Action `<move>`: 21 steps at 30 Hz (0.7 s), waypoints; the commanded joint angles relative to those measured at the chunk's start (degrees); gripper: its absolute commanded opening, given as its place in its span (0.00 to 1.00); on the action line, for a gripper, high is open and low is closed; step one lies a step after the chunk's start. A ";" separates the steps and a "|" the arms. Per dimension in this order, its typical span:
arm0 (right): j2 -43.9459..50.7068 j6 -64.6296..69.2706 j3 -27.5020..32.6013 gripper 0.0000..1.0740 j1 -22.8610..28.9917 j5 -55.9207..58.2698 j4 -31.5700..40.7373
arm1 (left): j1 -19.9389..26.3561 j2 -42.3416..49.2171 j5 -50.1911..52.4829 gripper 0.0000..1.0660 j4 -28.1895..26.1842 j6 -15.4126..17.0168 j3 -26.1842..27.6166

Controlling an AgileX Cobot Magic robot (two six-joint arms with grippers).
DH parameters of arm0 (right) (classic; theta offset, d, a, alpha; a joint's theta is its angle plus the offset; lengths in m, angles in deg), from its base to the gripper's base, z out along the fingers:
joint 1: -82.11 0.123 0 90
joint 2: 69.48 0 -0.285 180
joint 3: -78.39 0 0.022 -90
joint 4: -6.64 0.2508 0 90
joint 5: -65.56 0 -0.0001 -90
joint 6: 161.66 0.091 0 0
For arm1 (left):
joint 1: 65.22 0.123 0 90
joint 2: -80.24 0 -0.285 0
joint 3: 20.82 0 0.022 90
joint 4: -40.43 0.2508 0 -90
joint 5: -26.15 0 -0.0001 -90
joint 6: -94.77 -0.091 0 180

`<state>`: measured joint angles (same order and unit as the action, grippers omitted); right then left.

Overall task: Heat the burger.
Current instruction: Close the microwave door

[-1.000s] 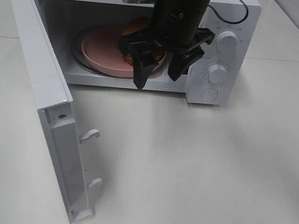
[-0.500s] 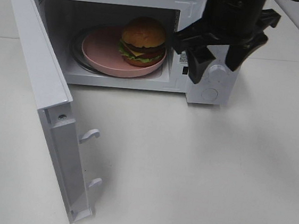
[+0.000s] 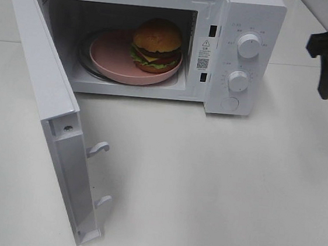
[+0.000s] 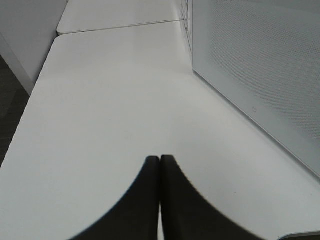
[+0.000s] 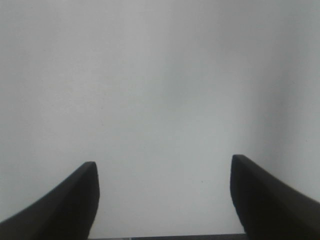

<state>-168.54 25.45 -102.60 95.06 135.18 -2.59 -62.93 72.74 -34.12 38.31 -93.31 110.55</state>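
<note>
Clearly the right gripper (image 5: 165,175) is spread wide: in its wrist view the two dark fingers (image 5: 75,200) stand far apart with only the bare white table (image 3: 205,180) between them. It holds nothing and touches nothing. In the high view just a dark part of it shows at the far right edge, off to the right of the microwave (image 3: 254,15) and well apart from it.

The left gripper (image 4: 160,160) is closed, its two fingertips pressed flat together with nothing caught between them. It hangs over the bare table, and a white dotted panel (image 4: 260,65) stands near it on one side, not touching. The high view does not show this gripper.

The burger (image 3: 157,45) sits inside the microwave, on the right part of the pink plate (image 3: 109,58), upright, bun on top, with lettuce, cheese and tomato showing at its edge. The plate lies on the cavity floor. The door (image 3: 44,87) stands fully open, swung out to the left and toward the near side, its two latch hooks (image 3: 99,148) pointing right. Two round knobs (image 3: 249,45) sit one above the other on the panel at the right of the cavity.
</note>
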 commanded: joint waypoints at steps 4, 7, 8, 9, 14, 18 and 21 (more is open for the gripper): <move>9.91 1.60 8.31 0.65 -3.67 -0.63 -0.06 | -0.06 1.26 0.69 0.00 -0.46 -0.11 -0.11; 15.01 2.12 12.49 0.65 -3.44 -0.57 0.57 | -0.06 1.26 0.69 0.00 -0.46 -0.11 -0.11; 15.01 2.12 12.49 0.65 -3.44 -0.57 0.57 | -0.06 1.26 0.69 0.00 -0.46 -0.11 -0.11; 18.91 2.35 15.47 0.65 -3.44 -0.57 0.80 | -0.06 1.26 0.69 0.00 -0.46 -0.11 -0.11; 28.42 2.52 24.06 0.65 -3.44 -0.57 0.80 | -0.06 1.26 0.69 0.00 -0.46 -0.11 -0.11; 36.44 2.46 31.46 0.65 -3.44 -0.57 0.74 | -0.06 1.26 0.69 0.00 -0.46 -0.11 -0.11; 42.34 1.95 36.61 0.65 -3.44 -0.57 0.74 | -0.06 1.26 0.69 0.00 -0.46 -0.11 -0.11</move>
<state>-128.78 27.16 -68.45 91.79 134.43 -1.84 -62.93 72.74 -34.12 38.31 -93.31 110.55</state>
